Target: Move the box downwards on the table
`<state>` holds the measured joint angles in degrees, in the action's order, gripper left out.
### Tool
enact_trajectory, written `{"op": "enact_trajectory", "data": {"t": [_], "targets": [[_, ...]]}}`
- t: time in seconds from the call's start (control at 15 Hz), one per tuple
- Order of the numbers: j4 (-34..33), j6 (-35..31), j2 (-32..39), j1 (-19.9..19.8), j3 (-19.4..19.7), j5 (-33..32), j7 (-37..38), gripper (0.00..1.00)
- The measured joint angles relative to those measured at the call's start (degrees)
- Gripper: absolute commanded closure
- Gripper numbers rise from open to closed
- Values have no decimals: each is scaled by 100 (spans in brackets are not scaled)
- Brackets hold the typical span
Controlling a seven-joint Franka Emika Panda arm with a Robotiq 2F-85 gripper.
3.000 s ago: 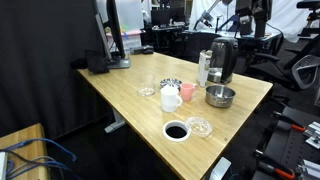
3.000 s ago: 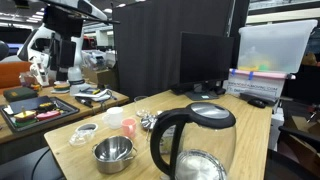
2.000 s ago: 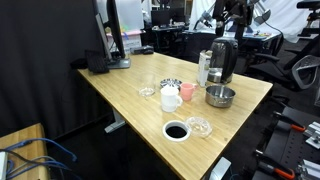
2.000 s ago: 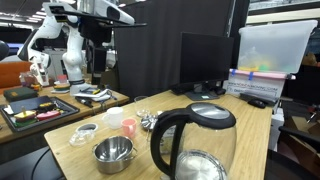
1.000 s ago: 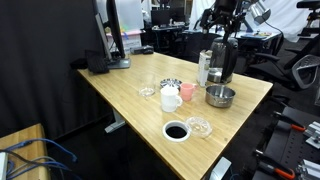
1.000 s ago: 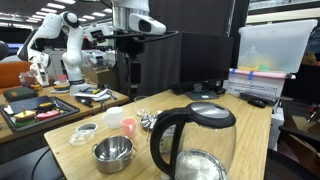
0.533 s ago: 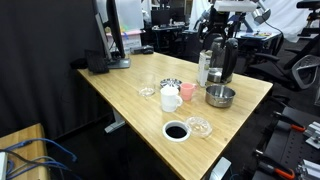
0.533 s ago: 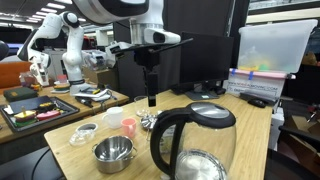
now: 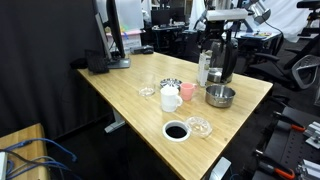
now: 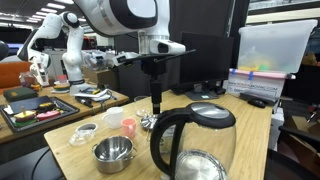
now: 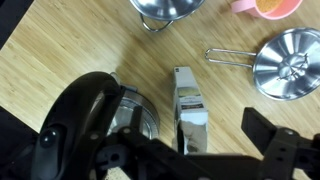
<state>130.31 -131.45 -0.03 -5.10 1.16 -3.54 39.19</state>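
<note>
Whitish-grey box point(image 11: 187, 108) stands on the table point(image 11: 60, 50) beside the kettle point(image 11: 95, 120); one end is hidden under the gripper point(image 11: 188, 158), jaws spread wide above it.

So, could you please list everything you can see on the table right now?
box: one, whitish-grey, upright beside the kettle
kettle: one, clear glass, near the table edge
steel bowl: one, silver, beside the kettle
white mug: one, white, mid-table
pink mug: one, pink, beside the white mug
handled steel dish: one, silver, near the mugs
glass dishes: two, clear, one mid-table, one beside the white-rimmed hole
white-rimmed hole in the table: one, dark inside
monitor: one, dark, far end
table: one, light wood
gripper: one, black, open above the box
</note>
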Motion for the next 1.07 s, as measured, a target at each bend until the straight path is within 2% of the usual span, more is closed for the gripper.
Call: {"op": "enact_trajectory", "data": {"t": [0.47, 0.93, 1.07], "targets": [[-458, -133, 571, 3, 195, 141, 329, 0], [-622, -137, 972, 26, 231, 669, 345, 0], [-688, -138, 1062, 29, 232, 822, 345, 10]]}}
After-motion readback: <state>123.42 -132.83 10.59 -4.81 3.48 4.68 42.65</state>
